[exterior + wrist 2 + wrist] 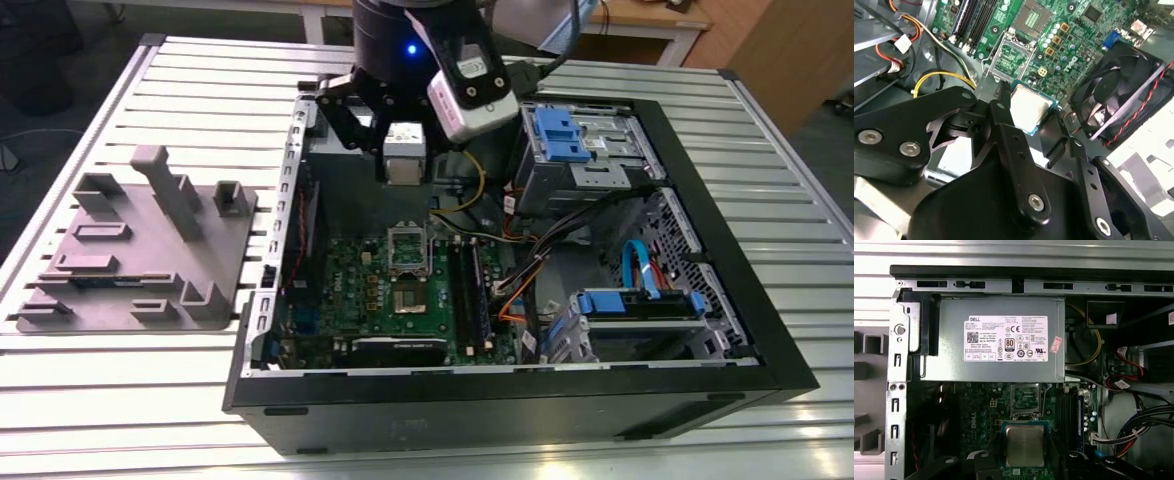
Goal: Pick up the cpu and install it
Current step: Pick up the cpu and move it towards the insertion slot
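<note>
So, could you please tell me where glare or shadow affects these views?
Second wrist view: glare washes the cpu nearly white. First wrist view: it is evenly lit, with soft mottled reflections. Exterior view: the table gleams while the computer case is dim inside.

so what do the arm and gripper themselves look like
The gripper is matte black: flat linkage bars pinned with silver bolts, ending in slim fingers. In the exterior view the wrist is a dark cylinder with a small blue light, a pale grey camera block bearing a small label, and a black cable leading away.
</note>
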